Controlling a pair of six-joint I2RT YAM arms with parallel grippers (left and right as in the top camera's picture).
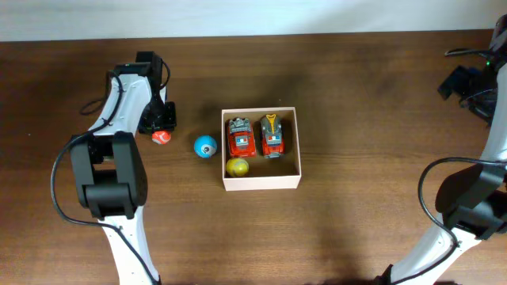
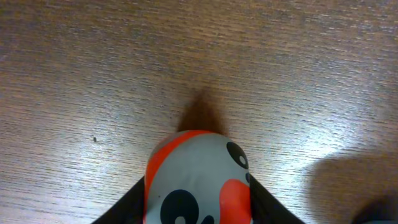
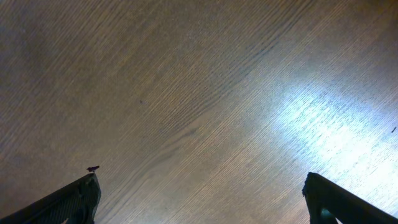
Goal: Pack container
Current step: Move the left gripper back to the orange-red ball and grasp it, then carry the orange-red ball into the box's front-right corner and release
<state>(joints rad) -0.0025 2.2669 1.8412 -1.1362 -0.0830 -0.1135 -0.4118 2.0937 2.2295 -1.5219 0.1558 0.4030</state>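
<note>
A red and white ball with black marks (image 2: 199,180) sits on the table to the left of the container, and my left gripper (image 2: 198,208) is shut on it, one dark finger pressed against each side. The overhead view shows this ball (image 1: 161,136) just below the left gripper (image 1: 158,120). The container (image 1: 261,184), a pale square box, stands mid-table and holds two red toy cars (image 1: 241,136) (image 1: 272,136) and a yellow ball (image 1: 237,167). A blue ball (image 1: 205,146) lies between the left gripper and the box. My right gripper (image 3: 202,180) hangs open over bare wood.
The right arm's gripper (image 1: 458,81) is at the far right back corner, well away from the box. A cable runs beside the left arm (image 1: 95,107). The table is dark brown wood, with a pale wall along its back edge.
</note>
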